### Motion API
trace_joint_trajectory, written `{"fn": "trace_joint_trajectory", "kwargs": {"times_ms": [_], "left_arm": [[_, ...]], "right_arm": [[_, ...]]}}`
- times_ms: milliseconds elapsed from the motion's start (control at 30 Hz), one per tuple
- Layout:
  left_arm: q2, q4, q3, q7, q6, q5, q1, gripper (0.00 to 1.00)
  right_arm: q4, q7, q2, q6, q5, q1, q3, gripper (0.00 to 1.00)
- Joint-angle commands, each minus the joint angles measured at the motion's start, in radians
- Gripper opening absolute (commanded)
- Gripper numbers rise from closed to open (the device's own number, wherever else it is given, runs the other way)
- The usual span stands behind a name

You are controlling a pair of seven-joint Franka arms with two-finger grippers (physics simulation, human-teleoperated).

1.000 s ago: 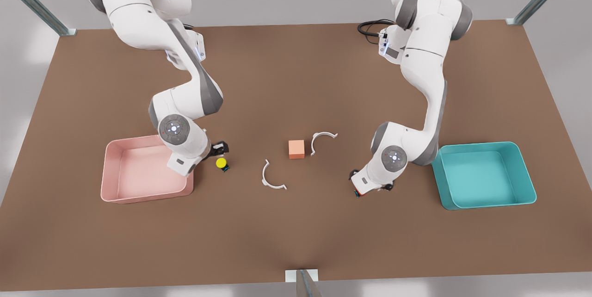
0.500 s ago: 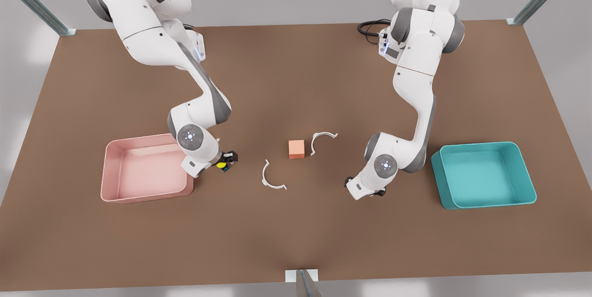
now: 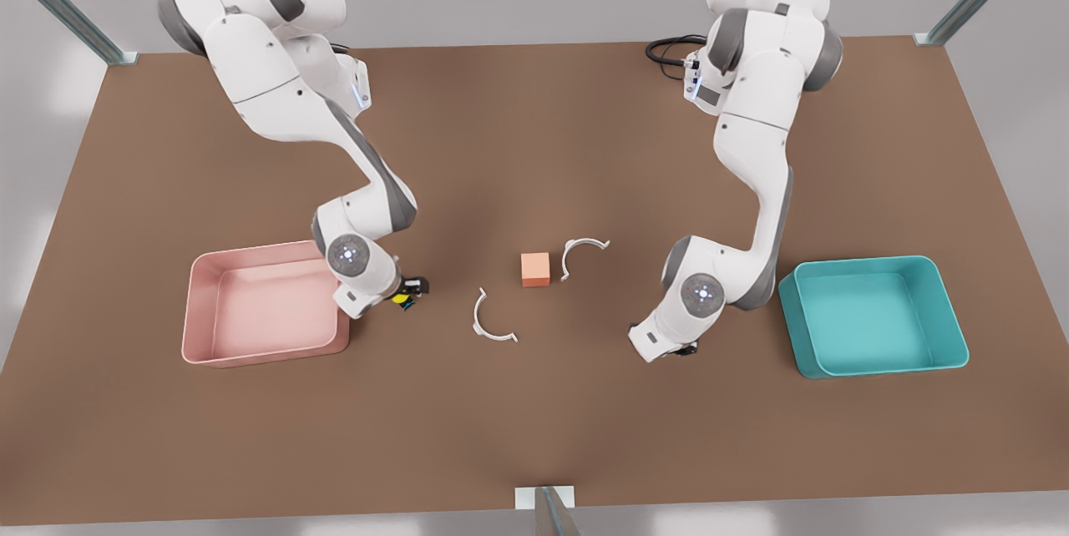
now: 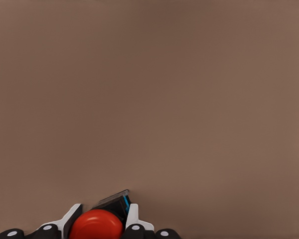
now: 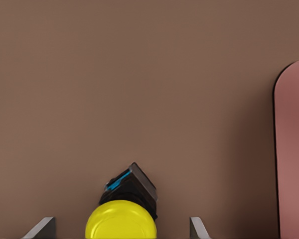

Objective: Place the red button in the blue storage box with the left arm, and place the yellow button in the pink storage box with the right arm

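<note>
The red button sits on the brown table between the fingers of my left gripper, which press against its cap. In the front view this gripper is low over the table, left of the blue storage box, and its hand hides the button. The yellow button stands between the wide-apart fingers of my open right gripper. That gripper hovers at the yellow button, just right of the pink storage box in the front view.
A salmon-orange cube sits mid-table with two white curved clips beside it. A black cable lies at the table's far edge. The pink box's rounded corner is close to my right gripper.
Both arms have come down lower over their buttons. The left hand now covers the red button in the front view. The right gripper has shifted over the yellow button.
</note>
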Motion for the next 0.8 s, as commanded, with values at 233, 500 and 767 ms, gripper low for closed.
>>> {"fn": "trace_joint_trajectory", "kwargs": {"times_ms": [233,500,767], "left_arm": [[-0.231,-0.012,0.005,0.309,-0.326,-0.009,0.252,0.49],[-0.285,-0.110,0.008,0.875,-0.418,-0.001,0.465,0.48],[-0.247,-0.137,0.037,0.979,-0.409,0.141,0.515,0.56]], "right_arm": [[-0.066,0.016,-0.007,0.111,0.001,-0.003,0.009,1.00],[-0.066,0.013,-0.011,0.120,0.001,-0.003,0.009,0.63],[-0.023,-0.047,-0.047,0.082,0.001,-0.030,0.009,0.50]]}}
